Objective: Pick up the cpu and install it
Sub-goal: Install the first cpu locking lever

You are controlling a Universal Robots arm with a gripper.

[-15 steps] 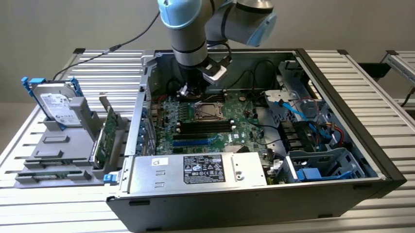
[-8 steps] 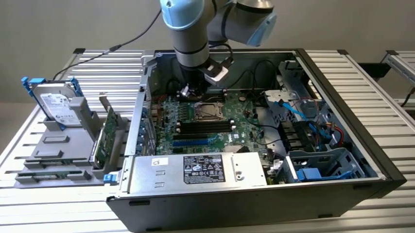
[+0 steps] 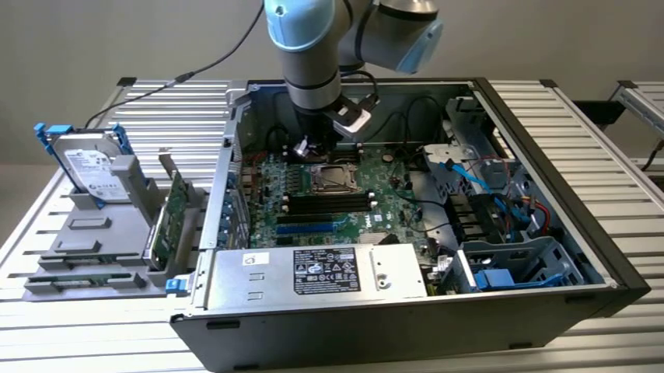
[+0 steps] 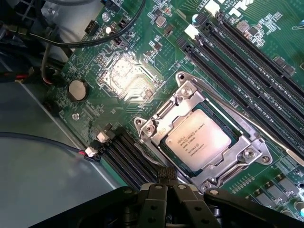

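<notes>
While gripper [image 4: 164,192] hangs closed, cpu [image 4: 198,139] sits socketed, edges frame-covered.

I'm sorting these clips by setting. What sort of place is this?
Probably a robotics lab bench set up for PC assembly: an open computer case lies on a slatted metal table, a hard drive stands in a grey fixture, and the cpu sits in its socket.

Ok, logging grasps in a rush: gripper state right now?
Gripper: closed, holding nothing; the cpu sits in its socket.

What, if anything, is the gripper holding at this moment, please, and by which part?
Nothing: the gripper is shut and empty, and the cpu lies in its socket.
</notes>
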